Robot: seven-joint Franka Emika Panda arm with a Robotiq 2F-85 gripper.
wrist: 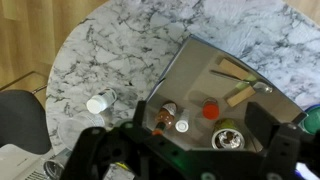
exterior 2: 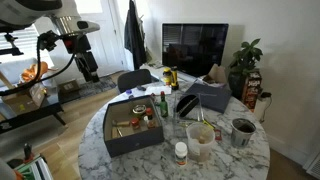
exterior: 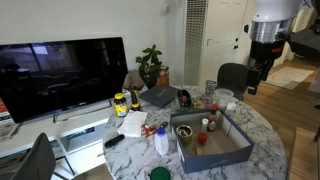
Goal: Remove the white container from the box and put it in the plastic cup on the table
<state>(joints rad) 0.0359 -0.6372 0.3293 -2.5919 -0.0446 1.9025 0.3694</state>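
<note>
The dark blue-grey box sits on the round marble table. In the wrist view the small white container stands in it between a brown sauce bottle and a red-capped item. The translucent plastic cup stands outside the box beside a white bottle with a white cap. My gripper hangs high above the table's edge, well clear of the box. Its fingers are spread apart and empty.
The box also holds an open can and wooden pieces. A small whitish cup stands between box and black chair. A dark cup, a dark case, bottles and papers crowd the table.
</note>
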